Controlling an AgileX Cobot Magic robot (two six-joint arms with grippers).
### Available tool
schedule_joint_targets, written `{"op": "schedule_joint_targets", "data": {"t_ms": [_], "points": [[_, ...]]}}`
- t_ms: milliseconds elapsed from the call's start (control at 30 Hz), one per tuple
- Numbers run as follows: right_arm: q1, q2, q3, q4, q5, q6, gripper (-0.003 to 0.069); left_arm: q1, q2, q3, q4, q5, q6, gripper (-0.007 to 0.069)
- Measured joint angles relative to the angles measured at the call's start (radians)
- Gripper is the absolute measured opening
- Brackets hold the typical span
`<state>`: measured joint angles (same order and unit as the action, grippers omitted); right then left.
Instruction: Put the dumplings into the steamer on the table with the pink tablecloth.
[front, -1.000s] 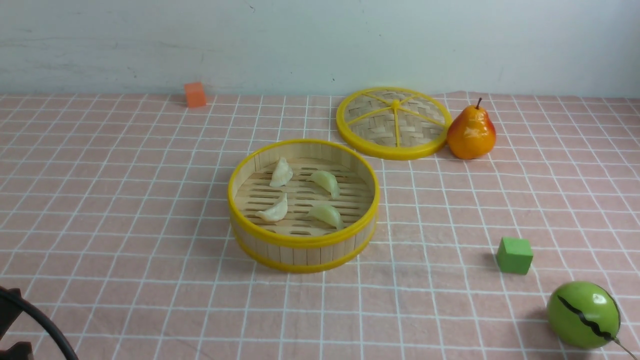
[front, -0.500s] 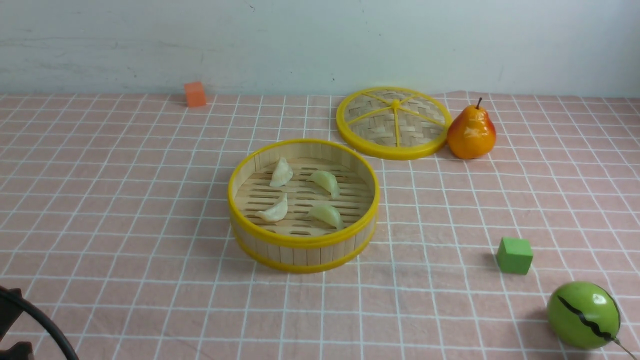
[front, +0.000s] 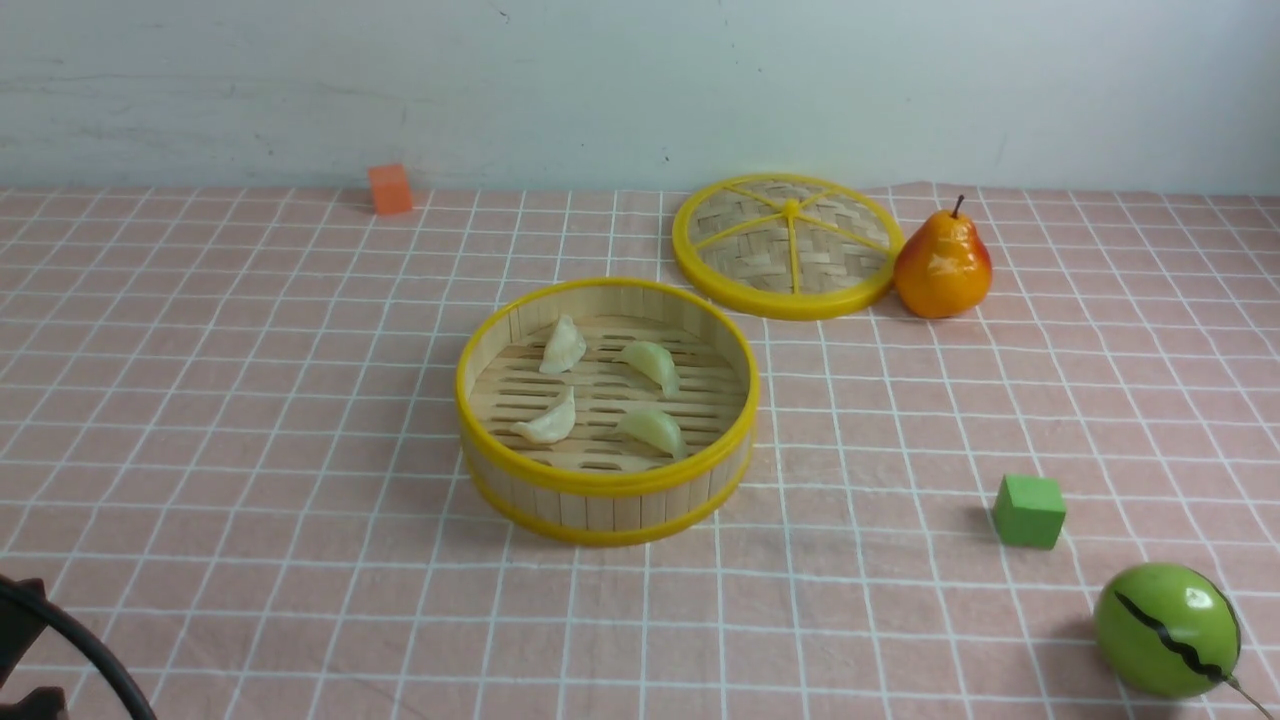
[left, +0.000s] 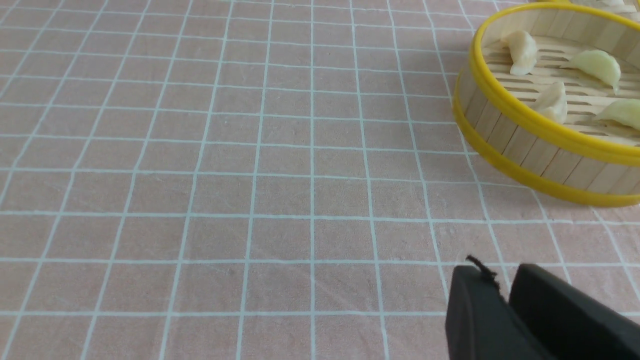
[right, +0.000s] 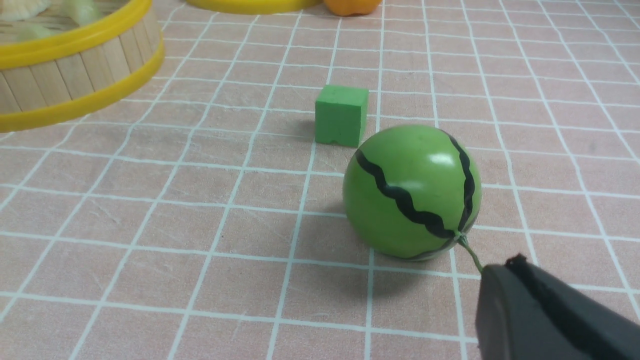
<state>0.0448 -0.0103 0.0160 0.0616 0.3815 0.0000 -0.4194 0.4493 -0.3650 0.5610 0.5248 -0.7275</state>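
Note:
The bamboo steamer (front: 607, 487) with yellow rims stands at the middle of the pink grid tablecloth (front: 250, 400). Several pale dumplings lie on its slatted floor, among them one at the back left (front: 563, 345), one at the back right (front: 650, 364) and one at the front left (front: 548, 423). The left wrist view shows the steamer (left: 520, 145) and the dumplings (left: 595, 65) in it, well ahead of my left gripper (left: 502, 277), which is partly open and empty above bare cloth. My right gripper (right: 510, 270) is shut and empty. Neither gripper shows in the front view.
The flat woven lid (front: 787, 245) lies at the back right, with a pear (front: 943, 265) beside it. A green cube (front: 1029, 511) and a green striped ball (front: 1167, 630) sit at the front right; the ball (right: 412, 192) is close to my right gripper. An orange cube (front: 390, 189) is by the back wall.

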Motion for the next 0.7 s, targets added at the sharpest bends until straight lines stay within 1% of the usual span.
{"op": "schedule_joint_targets", "data": {"t_ms": [100,133,167,200,233,267,300,333,367,400,433,500,533,567,600,633,700], "points": [[0.000,0.000,0.000,0.000,0.000,0.000,-0.0001,0.018,-0.047,0.022,0.003,0.009,0.000,0.0102],[0.000,0.000,0.000,0.000,0.000,0.000,-0.0001,0.051,-0.109,0.044,-0.010,0.012,0.000,0.0105],[0.000,0.000,0.000,0.000,0.000,0.000,-0.0001,0.056,-0.109,0.046,-0.013,0.012,0.000,0.0105],[0.000,0.000,0.000,0.000,0.001,0.000,0.0000,0.101,-0.160,0.067,-0.050,0.014,0.000,0.0106],[0.000,0.000,0.000,0.000,0.001,0.000,0.0000,0.108,-0.173,0.070,-0.056,0.014,0.000,0.0106],[0.000,0.000,0.000,0.000,0.001,0.000,0.0001,0.136,-0.200,0.082,-0.082,0.018,0.003,0.0106],[0.000,0.000,0.000,0.000,0.001,0.000,0.0001,0.211,-0.262,0.118,-0.155,0.024,0.006,0.0106],[0.000,0.000,0.000,0.000,0.001,0.000,0.0002,0.218,-0.277,0.121,-0.163,0.024,0.006,0.0106],[0.000,0.000,0.000,0.000,0.001,0.000,0.0003,0.248,-0.300,0.136,-0.194,0.024,0.007,0.0106],[0.000,0.000,0.000,0.000,0.001,0.000,0.0005,0.307,-0.376,0.172,-0.252,0.020,0.013,0.0107],[0.000,0.000,0.000,0.000,0.002,0.000,0.0007,0.327,-0.406,0.187,-0.272,0.014,0.020,0.0106],[0.000,0.000,0.000,0.000,0.002,0.000,0.0010,0.360,-0.451,0.224,-0.308,-0.009,0.058,0.0106],[0.000,0.000,0.000,0.000,0.002,0.000,0.0011,0.367,-0.456,0.244,-0.322,-0.021,0.091,0.0106],[0.000,0.000,0.000,0.000,0.002,0.000,0.0011,0.369,-0.458,0.248,-0.324,-0.023,0.098,0.0106],[0.000,0.000,0.000,0.000,0.003,0.000,0.0013,0.373,-0.460,0.273,-0.339,-0.047,0.162,0.0106],[0.000,0.000,0.000,0.000,0.003,0.000,0.0013,0.374,-0.460,0.279,-0.345,-0.051,0.182,0.0106],[0.000,0.000,0.000,0.000,0.003,0.000,0.0014,0.374,-0.460,0.311,-0.371,-0.062,0.282,0.0106]]}}
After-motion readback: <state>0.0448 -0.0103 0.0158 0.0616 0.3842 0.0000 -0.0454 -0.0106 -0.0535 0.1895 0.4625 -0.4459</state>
